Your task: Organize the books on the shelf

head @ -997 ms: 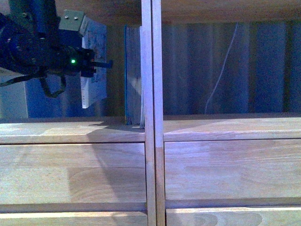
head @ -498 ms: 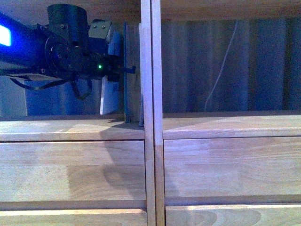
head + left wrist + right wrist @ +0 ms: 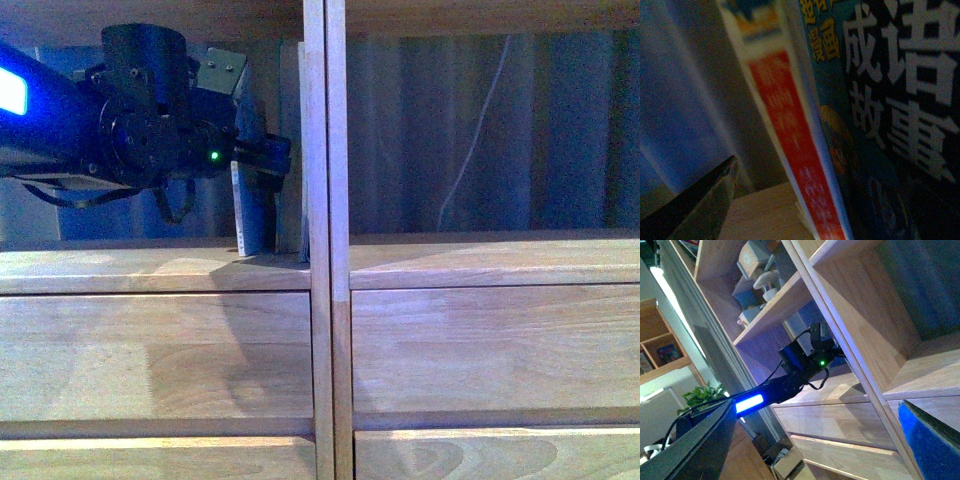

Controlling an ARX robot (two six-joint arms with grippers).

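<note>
Our right gripper [image 3: 817, 402] hangs wide open and empty, well back from the centre post [image 3: 325, 120] of the shelf [image 3: 150, 360]. Left of that post our left gripper [image 3: 265, 150] is spread, its one visible finger [image 3: 695, 200] clear of the thin book [image 3: 240, 215], which stands upright on the compartment floor [image 3: 120, 262]. Next to it the thick book [image 3: 291, 110] stands against the post

Dim, blue-tinted scene. Large light-wood shelving unit [image 3: 150, 360] takes weak warm light on its drawer fronts, open compartments above in shadow. Black left arm [image 3: 130, 130] casts soft shadow down drawer front. Its blue light strip [image 3: 12, 90] is blown out, green indicator dot [image 3: 213, 155] crisp. Left wrist view dark, grainy, thin softcover [image 3: 800, 150] blurred by closeness. Right wrist view brighter, white glare beside shelving.
</note>
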